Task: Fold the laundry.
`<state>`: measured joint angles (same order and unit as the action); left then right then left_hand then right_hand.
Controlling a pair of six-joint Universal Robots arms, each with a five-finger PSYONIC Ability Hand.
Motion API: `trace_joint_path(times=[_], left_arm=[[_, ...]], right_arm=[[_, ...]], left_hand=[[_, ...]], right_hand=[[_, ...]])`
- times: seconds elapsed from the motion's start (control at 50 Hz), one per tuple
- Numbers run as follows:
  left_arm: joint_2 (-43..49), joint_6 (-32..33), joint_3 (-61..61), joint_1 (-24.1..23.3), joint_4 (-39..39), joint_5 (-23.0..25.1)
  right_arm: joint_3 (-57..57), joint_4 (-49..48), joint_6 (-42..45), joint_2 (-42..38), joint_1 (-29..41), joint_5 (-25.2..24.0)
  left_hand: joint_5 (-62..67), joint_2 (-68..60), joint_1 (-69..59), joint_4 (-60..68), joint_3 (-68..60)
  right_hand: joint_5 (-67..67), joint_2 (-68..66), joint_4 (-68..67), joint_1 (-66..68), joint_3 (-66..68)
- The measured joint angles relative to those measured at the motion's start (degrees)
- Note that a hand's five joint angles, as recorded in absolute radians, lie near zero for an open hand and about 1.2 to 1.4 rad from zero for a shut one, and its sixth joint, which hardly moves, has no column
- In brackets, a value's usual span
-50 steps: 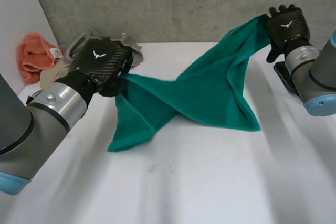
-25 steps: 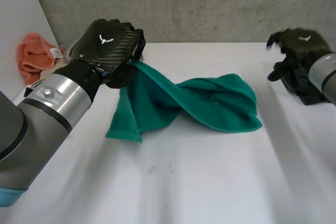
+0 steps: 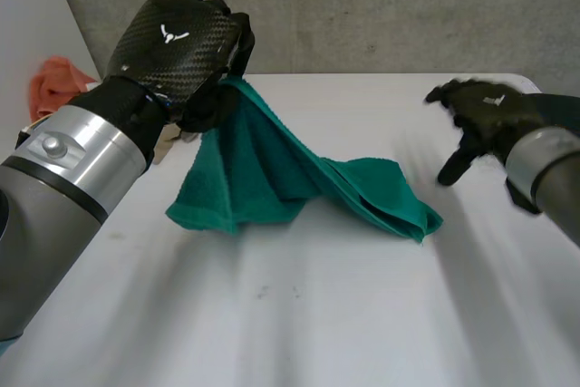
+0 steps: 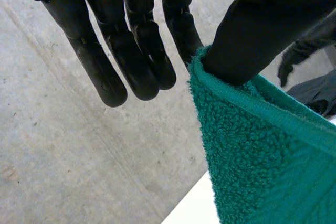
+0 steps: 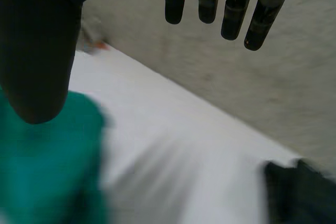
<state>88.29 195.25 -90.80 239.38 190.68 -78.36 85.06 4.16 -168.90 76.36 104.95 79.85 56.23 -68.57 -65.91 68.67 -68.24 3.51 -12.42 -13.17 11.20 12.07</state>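
Left robot hand [image 3: 177,47] pinches a corner of the green towel [image 3: 263,178], raised; towel drapes from it down onto the table [image 3: 317,314], long axis running toward right robot hand [image 3: 485,115]; that one spread, empty, near the low end, not touching.

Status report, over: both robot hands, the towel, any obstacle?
Left robot hand pinching green terry towel by one edge, lifted; rest bunched on white table. Right robot hand open, empty, apart from towel. Orange cloth far aside, no obstacle.
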Motion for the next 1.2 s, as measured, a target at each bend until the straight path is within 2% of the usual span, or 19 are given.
trace_joint_path(times=[0.12, 0.24, 0.3, 0.48, 0.5, 0.52, 0.56, 0.6, 0.66, 0.8, 0.9, 0.98, 1.04, 1.14, 1.16, 1.2], left_arm=[[-0.12, -0.1, 1.25, -0.87, -0.07, -0.29], [-0.4, -0.16, 1.61, -1.63, -0.13, -0.96], [-0.48, -0.19, 1.6, -2.07, -0.15, -1.23], [-0.72, -0.27, 1.28, -3.33, -0.14, -1.93], [-0.83, -0.27, 1.24, -3.49, -0.14, -2.32], [-0.88, -0.27, 1.22, -3.54, -0.14, -2.5], [-0.97, -0.25, 1.17, -3.61, -0.11, -3.0], [-1.03, -0.18, 1.07, -3.6, -0.1, -3.5], [-1.04, -0.12, 0.93, -3.54, -0.11, -3.78], [-0.96, 0.31, -1.28, -2.09, -0.37, -4.29], [-0.41, 0.48, -4.16, 1.31, -1.76, -3.94], [2.19, 0.54, -4.7, 2.84, -2.55, -3.58], [7.23, 0.61, -3.37, 3.38, -2.79, -3.4], [16.11, 0.88, 0.99, 3.47, -2.92, -3.48], [21.4, 1.53, 4.25, 3.47, -2.91, -3.65], [25.43, 2.43, 7.11, 3.5, -2.87, -3.81]], right_arm=[[8.81, 2.74, -9.83, 5.92, 2.17, -7.45], [12.2, -0.13, -15.02, 3.84, 5.38, -9.77], [12.3, -3.49, -16.02, 0.5, 7.8, -8.9], [8.07, -12.43, -15.76, -10.89, 12.23, -1.24], [6.71, -13.1, -15.56, -12.81, 12.72, -0.15], [6.33, -13.25, -15.51, -13.27, 12.83, 0.12], [4.94, -13.67, -15.36, -14.7, 13.1, 1.13], [3.75, -13.9, -15.19, -15.22, 13.05, 1.98], [3.06, -13.87, -14.88, -14.73, 12.8, 2.42], [1.65, -9.69, -5.47, -3.94, 9.0, 1.39], [-0.07, 1.52, 15.16, 5.16, 3.23, -1.9], [-2.05, 8.84, 25.87, 8.16, 0.63, -3.13], [-3.71, 12.43, 30.36, 7.8, -0.28, -3.32], [-5.82, 13.58, 31.98, 2.4, 0.42, -2.81], [-7.71, 13.53, 32.41, -2.11, 1.62, -2.02], [-9.55, 13.28, 32.71, -5.36, 2.61, -1.11]], left_hand=[[0.0, 0.0, 0.0, 0.0, 0.0], [0.0, 0.0, 0.0, 0.0, 0.0], [0.0, 0.0, 0.0, 0.0, 0.0], [0.0, -0.02, 0.0, 0.0, 0.0], [0.0, -0.02, 0.0, 0.0, 0.0], [0.0, -0.02, 0.0, 0.0, 0.0], [0.0, -0.02, 0.0, 0.0, 0.0], [0.0, -0.02, 0.0, 0.0, 0.0], [0.0, -0.02, 0.0, 0.0, 0.0], [0.0, -0.02, 0.0, 0.0, 0.0], [0.0, -0.03, 0.0, 0.01, -0.11], [0.0, -0.1, 0.0, 0.02, -0.12], [0.0, -0.11, 0.0, 0.19, -0.13], [0.0, -0.11, 0.0, 0.2, -0.13], [0.0, -0.11, 0.0, 0.2, -0.13], [0.0, -0.11, 0.0, 0.2, -0.14]], right_hand=[[0.0, 0.0, 0.0, 0.0, 0.0], [0.0, -0.16, -0.04, 0.04, 0.15], [0.69, -0.65, -0.6, 0.62, 1.01], [12.72, -14.01, -13.91, 12.39, 15.04], [26.61, -30.07, -28.12, 25.01, 29.27], [28.42, -31.91, -29.97, 26.49, 31.1], [45.96, -49.29, -47.41, 40.93, 48.43], [52.25, -54.6, -53.65, 45.26, 54.59], [53.09, -55.07, -54.56, 45.44, 55.61], [53.23, -55.07, -54.86, 45.43, 55.84], [53.23, -55.07, -54.87, 45.44, 55.84], [53.24, -55.07, -54.87, 45.39, 55.84], [53.24, -55.07, -54.87, 45.44, 55.84], [53.25, -55.07, -54.88, 45.44, 55.84], [53.25, -55.07, -54.88, 45.44, 55.84], [53.25, -55.07, -54.88, 45.44, 55.84]])
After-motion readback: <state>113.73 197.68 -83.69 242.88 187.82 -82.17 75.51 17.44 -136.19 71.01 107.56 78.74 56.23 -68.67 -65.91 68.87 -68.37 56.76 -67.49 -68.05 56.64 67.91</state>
